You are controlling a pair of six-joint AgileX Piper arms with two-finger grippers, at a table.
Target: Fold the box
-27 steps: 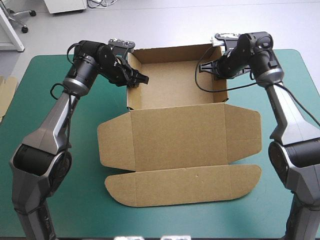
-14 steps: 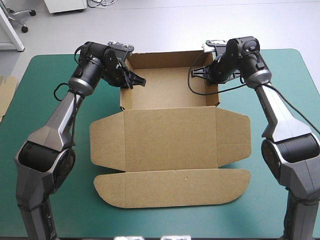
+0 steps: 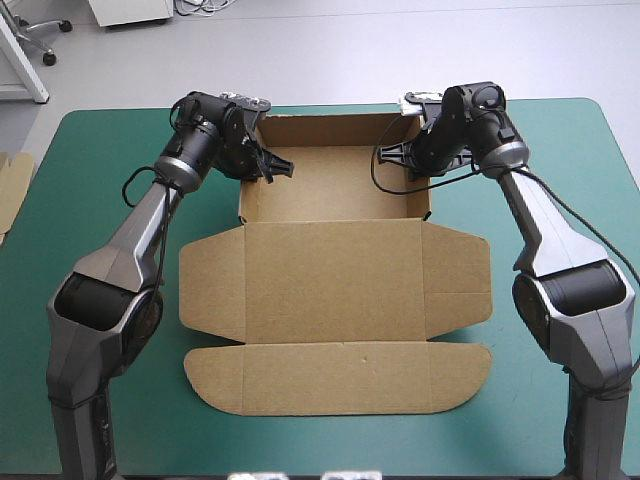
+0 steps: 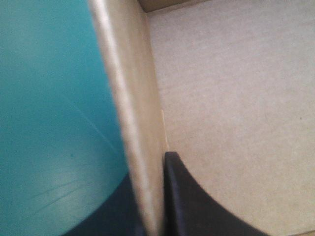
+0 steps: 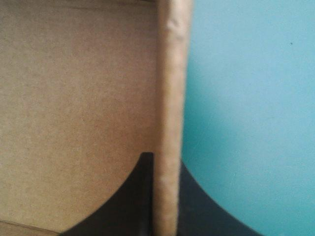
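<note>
Brown box (image 3: 330, 180) up as an open tray, lid (image 3: 335, 285) flat. Each side wall is nipped between fingers: left gripper's fingers (image 4: 197, 219), right gripper's fingers (image 5: 133, 209).

You were looking down on a table (image 3: 580, 150) that filled most of the high view. A teal-green cover (image 3: 90, 200) lay smooth across it, out to the table's rounded far corners and straight far edge. Just beyond the table's left edge, level with its far half, there was a strip of pale brown spare board (image 3: 12, 190), only partly in view, with a notched outline. Both wrist views showed a plain stretch of the same cover. In the left wrist view a few faint scuff lines and one small dark speck marked it.
</note>
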